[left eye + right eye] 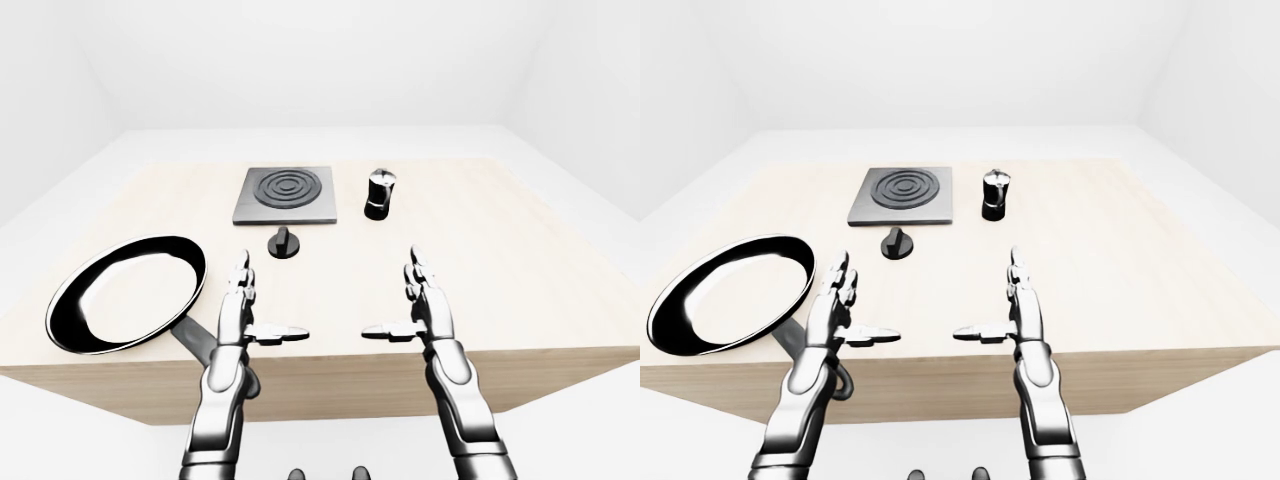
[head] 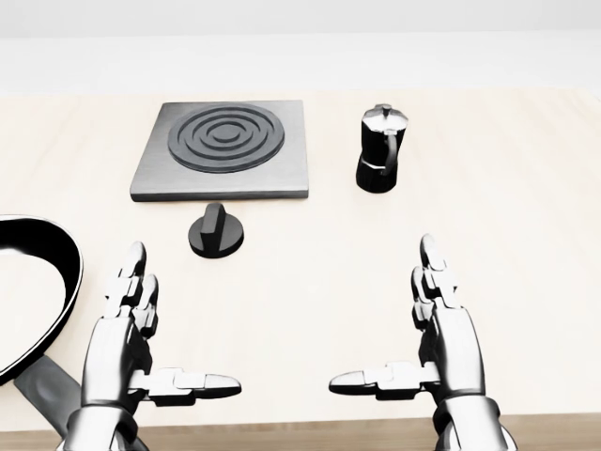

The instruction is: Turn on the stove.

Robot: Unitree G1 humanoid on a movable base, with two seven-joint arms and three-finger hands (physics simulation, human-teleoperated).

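Observation:
A dark grey square stove plate (image 2: 222, 150) with ring-shaped burner coils lies on the wooden table (image 2: 526, 216) at the upper middle of the head view. Its black round knob (image 2: 216, 231) stands apart just below the plate. My left hand (image 2: 155, 343) hovers low at the left, fingers straight and thumb out, open and holding nothing, well below the knob. Low on the right my right hand (image 2: 408, 334) mirrors it, open and empty.
A black and silver moka pot (image 2: 380, 148) stands right of the stove plate. A large black frying pan (image 1: 125, 292) with a pale inside lies at the table's left, its handle (image 1: 200, 345) running under my left hand. The table's near edge (image 1: 330, 385) is just below the hands.

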